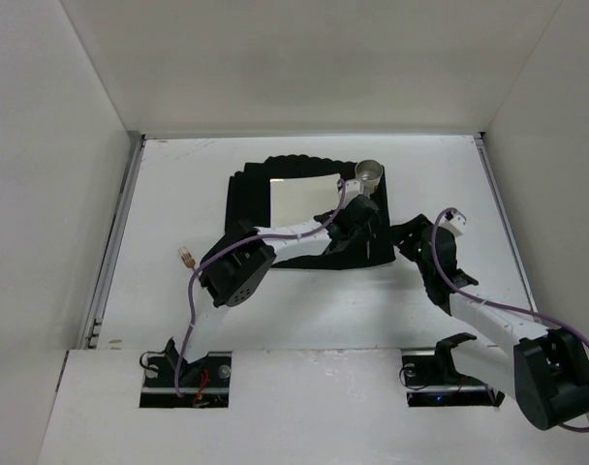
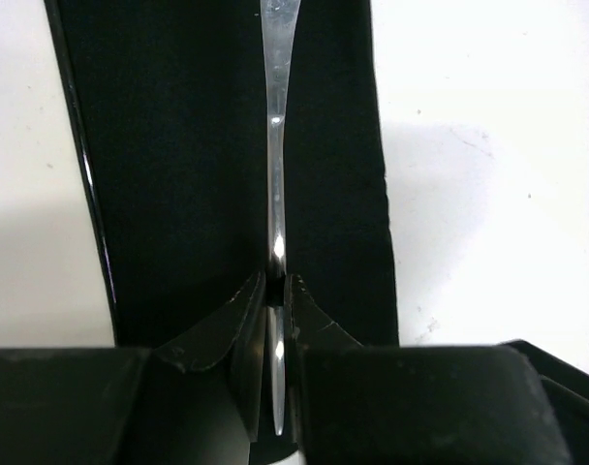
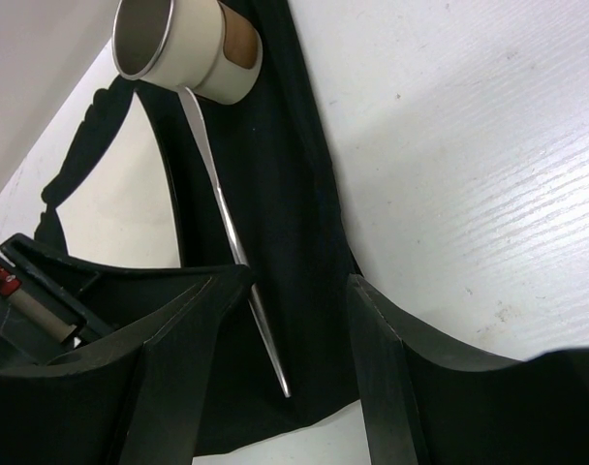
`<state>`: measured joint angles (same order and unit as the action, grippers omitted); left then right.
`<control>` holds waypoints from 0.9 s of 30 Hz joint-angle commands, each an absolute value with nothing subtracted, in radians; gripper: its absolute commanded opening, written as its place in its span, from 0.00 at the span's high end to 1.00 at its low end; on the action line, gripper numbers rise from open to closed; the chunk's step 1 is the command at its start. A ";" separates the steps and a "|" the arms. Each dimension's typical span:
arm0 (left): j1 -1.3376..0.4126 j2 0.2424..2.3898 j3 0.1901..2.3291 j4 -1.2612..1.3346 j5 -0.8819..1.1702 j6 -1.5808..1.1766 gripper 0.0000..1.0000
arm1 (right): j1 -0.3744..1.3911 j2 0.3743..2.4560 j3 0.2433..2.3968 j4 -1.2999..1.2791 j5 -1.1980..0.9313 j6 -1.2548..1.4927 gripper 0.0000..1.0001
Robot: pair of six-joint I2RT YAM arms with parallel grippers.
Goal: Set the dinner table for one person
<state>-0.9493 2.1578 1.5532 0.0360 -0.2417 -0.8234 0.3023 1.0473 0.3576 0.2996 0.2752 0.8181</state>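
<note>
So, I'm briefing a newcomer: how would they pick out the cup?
On the white dinner table lies a black mat. At its far right corner, beside the square white plate, stands the cup: round, cream-sided, metal-rimmed, unlike its flat neighbours.

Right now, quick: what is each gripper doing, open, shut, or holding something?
Left gripper: shut on the handle of the metal utensil, over the black mat.
Right gripper: open, holding nothing.

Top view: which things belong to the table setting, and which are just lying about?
Belong to the job:
- table
- black mat
- white plate
- cup
- silver utensil, clamped in the left gripper

Lying about:
- small tan piece by the left arm's cable; cannot tell what it is
</note>
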 commanded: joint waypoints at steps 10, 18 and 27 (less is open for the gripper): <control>-0.927 2.189 1.592 0.011 -0.215 -0.844 0.86 | 0.306 1.029 0.370 0.353 0.268 0.813 0.39; -0.940 2.090 1.526 0.026 -0.242 -0.835 0.67 | 0.306 1.020 0.365 0.353 0.268 0.815 0.39; -0.911 1.627 1.146 0.135 -0.362 -0.775 0.64 | 0.312 1.034 0.364 0.371 0.264 0.816 0.46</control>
